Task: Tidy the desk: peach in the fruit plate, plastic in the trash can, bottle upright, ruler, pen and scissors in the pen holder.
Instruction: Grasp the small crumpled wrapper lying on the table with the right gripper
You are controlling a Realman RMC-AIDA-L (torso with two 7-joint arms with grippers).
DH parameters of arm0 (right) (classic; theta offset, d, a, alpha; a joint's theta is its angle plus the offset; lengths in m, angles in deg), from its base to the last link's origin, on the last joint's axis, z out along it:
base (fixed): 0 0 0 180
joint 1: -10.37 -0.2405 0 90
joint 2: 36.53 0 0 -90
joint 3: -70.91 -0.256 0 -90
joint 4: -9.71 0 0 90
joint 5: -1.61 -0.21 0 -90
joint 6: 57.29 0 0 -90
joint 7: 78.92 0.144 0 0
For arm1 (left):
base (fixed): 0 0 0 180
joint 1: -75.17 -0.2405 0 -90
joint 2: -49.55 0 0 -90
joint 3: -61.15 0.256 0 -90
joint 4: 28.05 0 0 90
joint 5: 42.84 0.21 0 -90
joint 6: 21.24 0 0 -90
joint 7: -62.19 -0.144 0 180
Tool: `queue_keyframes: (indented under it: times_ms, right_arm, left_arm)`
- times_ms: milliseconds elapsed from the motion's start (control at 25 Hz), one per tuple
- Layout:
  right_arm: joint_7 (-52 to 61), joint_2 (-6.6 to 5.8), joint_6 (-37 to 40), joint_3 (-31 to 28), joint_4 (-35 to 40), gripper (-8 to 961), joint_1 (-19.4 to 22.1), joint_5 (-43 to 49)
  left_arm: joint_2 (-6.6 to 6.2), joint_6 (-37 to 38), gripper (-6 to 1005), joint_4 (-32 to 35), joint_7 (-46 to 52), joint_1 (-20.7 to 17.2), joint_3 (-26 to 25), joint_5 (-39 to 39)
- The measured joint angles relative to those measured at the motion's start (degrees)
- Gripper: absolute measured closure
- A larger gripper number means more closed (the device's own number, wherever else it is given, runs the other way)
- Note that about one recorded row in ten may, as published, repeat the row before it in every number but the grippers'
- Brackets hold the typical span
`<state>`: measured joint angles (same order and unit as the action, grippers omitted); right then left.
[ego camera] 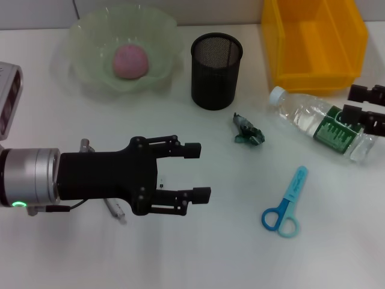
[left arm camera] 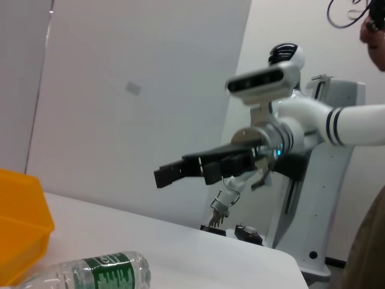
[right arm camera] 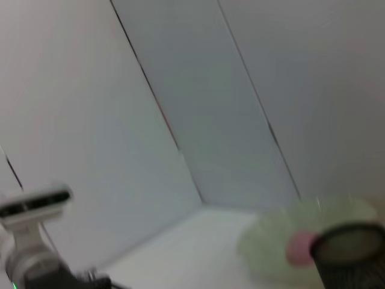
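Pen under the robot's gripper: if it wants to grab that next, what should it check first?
1. Left gripper open: ok, jaws spread wide.
2. Pen easy to see: not ok, mostly hidden under the left gripper.
3. Pen holder upright with its mouth free: ok.
4. Peach in the fruit plate: ok.
5. Bottle upright: not ok, it lies on its side, with the right gripper well above it.
6. Plastic scrap in the trash can: not ok, it lies on the table.
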<state>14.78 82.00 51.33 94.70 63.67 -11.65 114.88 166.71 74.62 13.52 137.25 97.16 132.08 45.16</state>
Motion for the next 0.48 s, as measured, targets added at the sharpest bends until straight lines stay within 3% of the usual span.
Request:
queue_keyframes:
  times_ms: [160, 480]
  right_arm:
    - [6.42, 0.25, 0.19, 1.86, 9.96, 205, -0.71, 2.40]
    - [25.51, -1.19, 1.43, 8.39, 30.30, 164, -4.23, 10.72]
  left_arm:
    - [0.20, 0.10, 194, -0.17, -0.31, 0.16, -0.93, 0.30]
    - [0.65, -0.38, 194, -0.30, -0.70, 0.14, -0.99, 0.51]
